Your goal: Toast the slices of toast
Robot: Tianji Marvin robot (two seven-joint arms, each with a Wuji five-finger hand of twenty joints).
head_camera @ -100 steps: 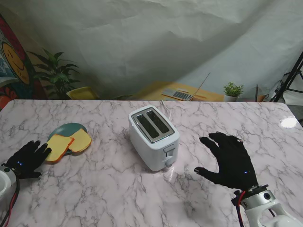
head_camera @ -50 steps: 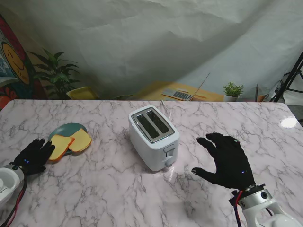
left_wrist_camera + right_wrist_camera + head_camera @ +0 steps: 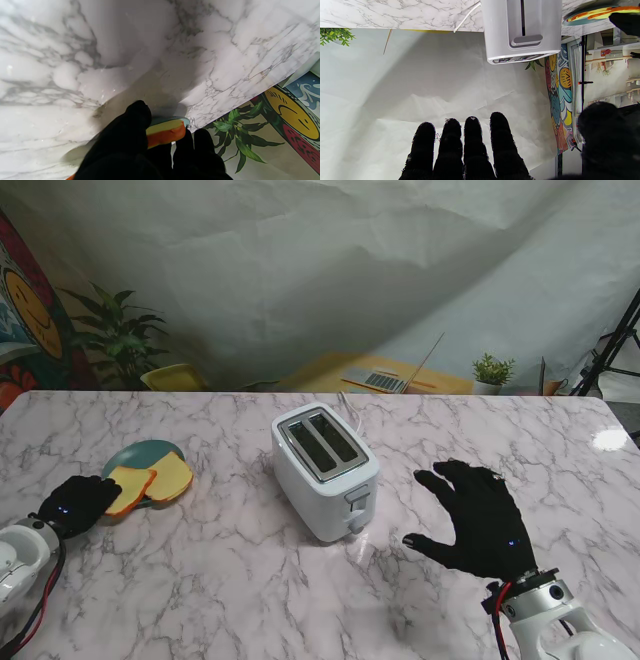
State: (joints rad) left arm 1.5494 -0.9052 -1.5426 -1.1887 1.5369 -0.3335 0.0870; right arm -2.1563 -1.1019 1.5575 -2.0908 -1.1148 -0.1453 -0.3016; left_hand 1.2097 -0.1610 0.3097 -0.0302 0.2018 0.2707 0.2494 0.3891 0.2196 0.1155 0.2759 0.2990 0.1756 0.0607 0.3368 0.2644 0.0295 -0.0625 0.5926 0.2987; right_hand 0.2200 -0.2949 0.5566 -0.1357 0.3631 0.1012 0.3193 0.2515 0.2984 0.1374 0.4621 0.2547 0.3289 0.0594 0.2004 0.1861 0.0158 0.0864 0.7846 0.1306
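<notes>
Two toast slices (image 3: 150,483) lie on one teal plate (image 3: 140,452) at the stand view's left; one white toaster (image 3: 324,471) with two empty slots stands mid-frame. The left hand (image 3: 75,502) is closing around the nearer slice's edge. The right hand (image 3: 480,518), lower right, hovers with fingers spread, holding nothing.

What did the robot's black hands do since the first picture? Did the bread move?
The left hand curled its fingers around the near edge of the nearer toast slice; the left wrist view shows fingers on both sides of it. It turned a little, and the slice barely shifted on the plate. The right hand drifted slightly left, toward the toaster, open. The other slice and the toaster stayed put.
</notes>
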